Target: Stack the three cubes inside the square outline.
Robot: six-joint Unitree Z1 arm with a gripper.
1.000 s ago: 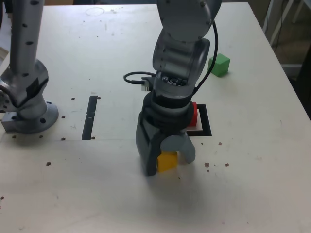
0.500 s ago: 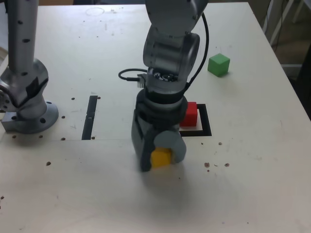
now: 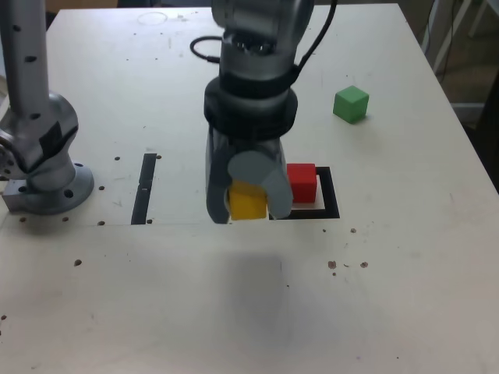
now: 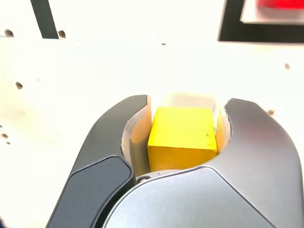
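Observation:
My gripper (image 3: 248,204) is shut on the yellow cube (image 3: 247,201) and holds it off the table, just to the exterior view's left of the square outline (image 3: 330,204). The wrist view shows the yellow cube (image 4: 183,137) clamped between the grey fingers (image 4: 256,142), with a corner of the square outline (image 4: 247,32) beyond. The red cube (image 3: 302,183) sits inside the outline, and only its edge (image 4: 280,4) shows in the wrist view. The green cube (image 3: 351,104) lies alone at the far right of the exterior view.
A narrow dark strip (image 3: 144,188) lies on the table at the exterior view's left, also seen as a dark strip (image 4: 43,19) in the wrist view. The arm's grey base (image 3: 43,167) stands at the far left. Small screw holes dot the white tabletop (image 3: 390,296).
The gripper has risen with the yellow cube and moved up and to the exterior view's left, away from the table surface. The red and green cubes have stayed put.

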